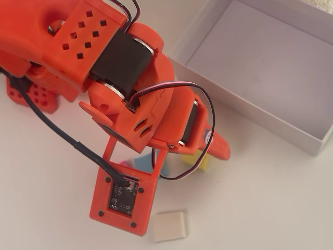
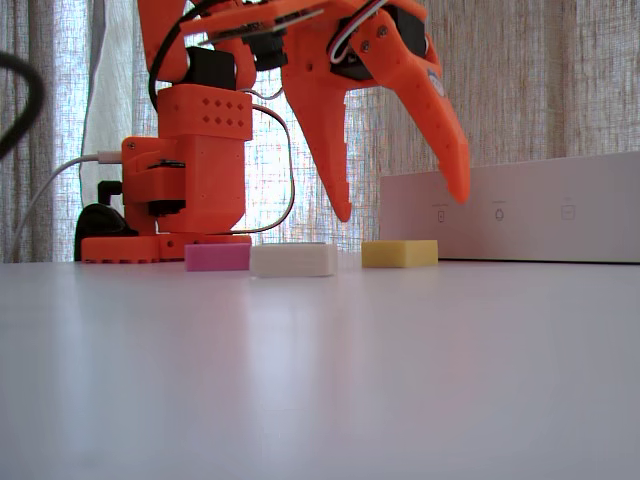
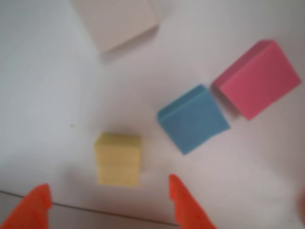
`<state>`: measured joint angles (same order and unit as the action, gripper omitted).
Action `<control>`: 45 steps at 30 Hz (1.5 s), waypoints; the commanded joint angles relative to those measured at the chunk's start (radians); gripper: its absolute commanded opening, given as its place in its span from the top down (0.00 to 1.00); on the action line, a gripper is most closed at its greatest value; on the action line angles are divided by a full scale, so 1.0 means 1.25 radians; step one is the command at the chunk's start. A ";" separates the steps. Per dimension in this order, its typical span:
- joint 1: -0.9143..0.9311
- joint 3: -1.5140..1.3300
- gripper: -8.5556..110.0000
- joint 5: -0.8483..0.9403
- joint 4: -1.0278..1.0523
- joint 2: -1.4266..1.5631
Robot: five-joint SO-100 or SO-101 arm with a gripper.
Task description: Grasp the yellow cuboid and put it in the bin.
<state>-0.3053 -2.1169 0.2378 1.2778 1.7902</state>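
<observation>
- Fixed view, L to R: pink block (image 2: 217, 257), cream block (image 2: 293, 260), yellow cuboid (image 2: 399, 253) all flat on table; bin (image 2: 520, 208) behind, at far R.
- My gripper (image 2: 405, 205) hangs over the cuboid, jaws spread wide, nothing between them, tips clear of the table.
- Wrist view: cuboid (image 3: 118, 158) sits just ahead of the gap between my fingertips (image 3: 183, 200); blue block (image 3: 193, 119) near on its R, pink one beyond, touching or nearly so.
- Progress, as I judge it: lined up only. No grasp yet, bin (image 1: 260, 67) floor bare where overhead view shows it.
- Left: drop, close on cuboid, lift, swing to bin, let go.
- Watch: blue block close to my R tip on descent.
</observation>
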 commanded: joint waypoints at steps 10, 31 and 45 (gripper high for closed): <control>-0.006 0.007 0.66 -0.011 -0.043 -0.070; -0.025 0.067 0.69 -0.011 -0.056 -0.174; -0.021 0.079 0.80 -0.004 -0.054 -0.202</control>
<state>-0.3421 -2.0295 0.2224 1.2057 1.5447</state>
